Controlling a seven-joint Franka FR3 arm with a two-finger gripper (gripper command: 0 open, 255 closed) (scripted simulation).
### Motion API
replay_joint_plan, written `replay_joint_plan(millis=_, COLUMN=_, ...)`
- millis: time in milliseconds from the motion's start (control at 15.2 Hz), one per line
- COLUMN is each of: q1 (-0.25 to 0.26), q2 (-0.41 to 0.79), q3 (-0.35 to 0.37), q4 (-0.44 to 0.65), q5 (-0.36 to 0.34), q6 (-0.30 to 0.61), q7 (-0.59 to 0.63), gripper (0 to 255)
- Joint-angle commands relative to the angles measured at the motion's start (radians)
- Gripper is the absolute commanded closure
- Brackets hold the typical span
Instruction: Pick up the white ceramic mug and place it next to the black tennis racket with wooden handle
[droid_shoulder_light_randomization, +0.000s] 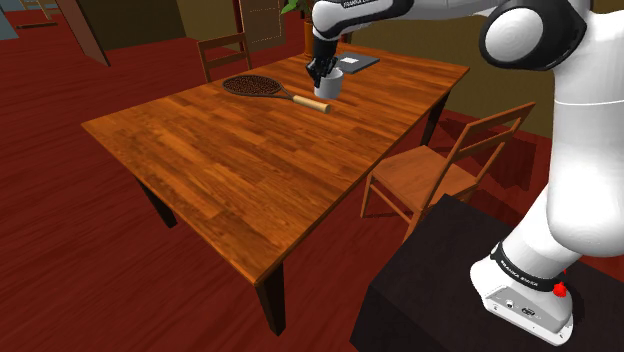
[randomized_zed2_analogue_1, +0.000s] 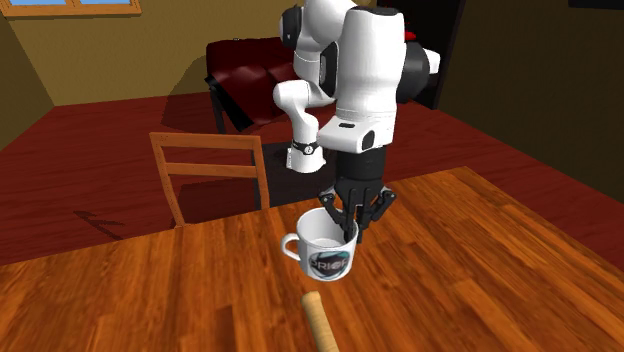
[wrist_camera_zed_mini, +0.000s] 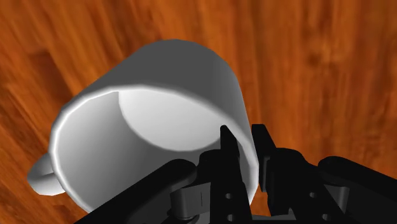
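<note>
Counts: 1 mug (droid_shoulder_light_randomization: 329, 84), 1 racket (droid_shoulder_light_randomization: 262, 88), 1 table (droid_shoulder_light_randomization: 250, 170), 2 chairs, 1 flat dark item (droid_shoulder_light_randomization: 358, 62), 1 arm

End effector (droid_shoulder_light_randomization: 320, 72) is clamped on the mug's rim wall. Wrist view has one finger inside the cup and the other outside, with the white wall pinched between them

Mug is white, upright, with a dark print on its side. Its handle points to the second exterior view's left. It is at the table's far end in the shoulder view, just beside the tip of the racket's wooden handle, with a small gap between them. Can't tell if the base touches the table

Racket lies flat, dark head toward the shoulder view's left, handle toward the mug

Flat dark item lies on the table just behind the mug

One chair (droid_shoulder_light_randomization: 225, 52) is at the far side, the other (droid_shoulder_light_randomization: 440, 165) at the near side by the stand (droid_shoulder_light_randomization: 430, 300)
</note>
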Motion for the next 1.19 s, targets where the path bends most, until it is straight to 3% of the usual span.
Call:
replay_joint_plan(millis=0, q1=0.000, q2=0.002, q3=0.000, q4=-0.021, q5=0.000, q6=0.024, q7=0.001, gripper=255)
replay_joint_plan(millis=1122, q1=0.001, q2=0.050, q3=0.004, q4=-0.161, q5=0.003, q6=0.211, q7=0.008, gripper=255)
